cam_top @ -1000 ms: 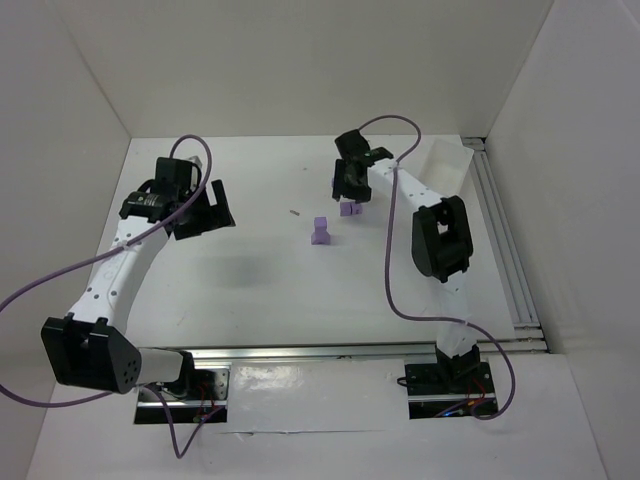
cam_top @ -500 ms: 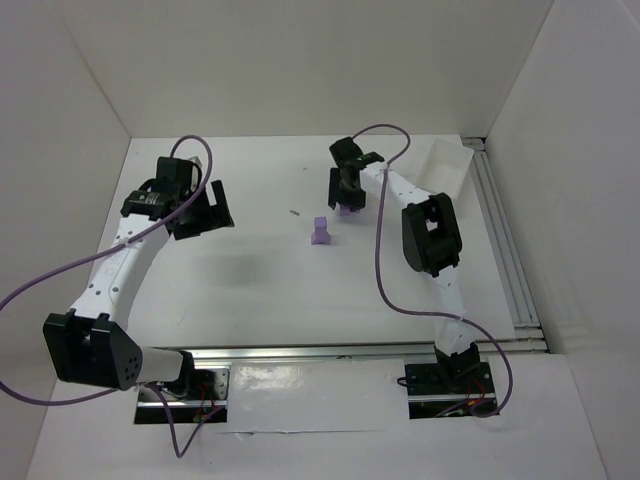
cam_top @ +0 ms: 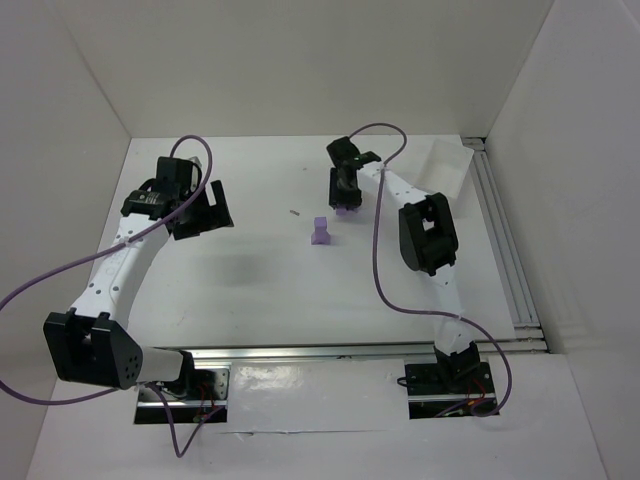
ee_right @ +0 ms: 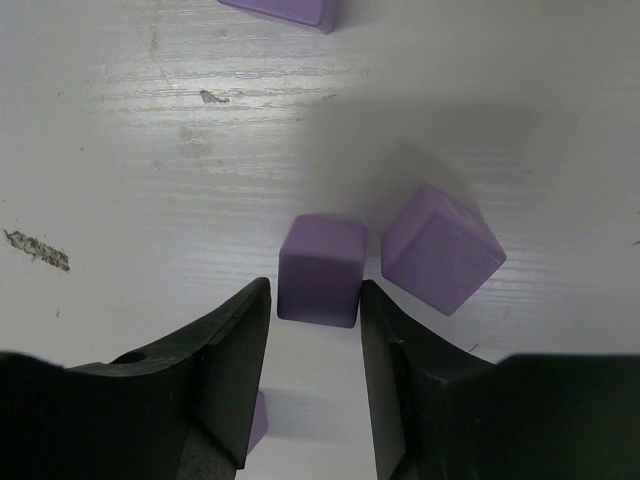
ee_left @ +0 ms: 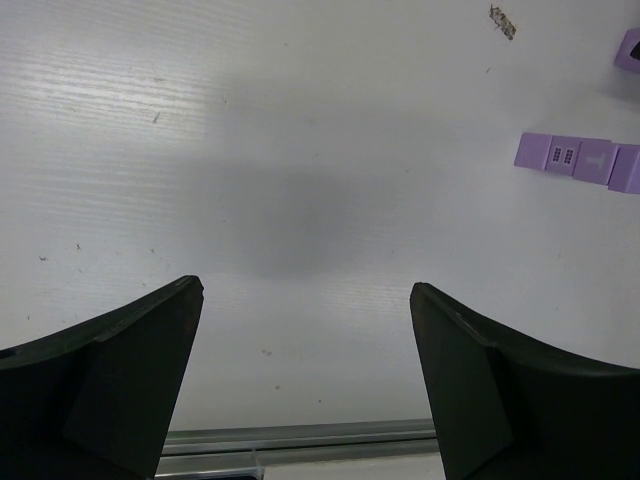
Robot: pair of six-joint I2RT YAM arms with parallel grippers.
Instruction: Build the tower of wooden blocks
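Observation:
The tower (cam_top: 321,232) is a short stack of lilac cubes at mid-table; it also shows in the left wrist view (ee_left: 575,158). My right gripper (cam_top: 345,196) is low over two loose lilac cubes just behind and slightly right of the tower. In the right wrist view its jaws (ee_right: 313,305) are narrowly open around the near part of one cube (ee_right: 322,270); the right finger touches it and a thin gap shows at the left finger. A second, tilted cube (ee_right: 442,250) lies just to its right. Another cube (ee_right: 285,8) sits at the top edge. My left gripper (cam_top: 205,213) is wide open and empty.
A shallow white tray (cam_top: 446,166) stands at the back right. Aluminium rails (cam_top: 503,240) run along the right side. A small dark speck (cam_top: 294,212) lies left of the tower. White walls enclose the table.
My right gripper has moved down over the loose cubes, now mostly hiding them in the top view. The left arm has not moved.

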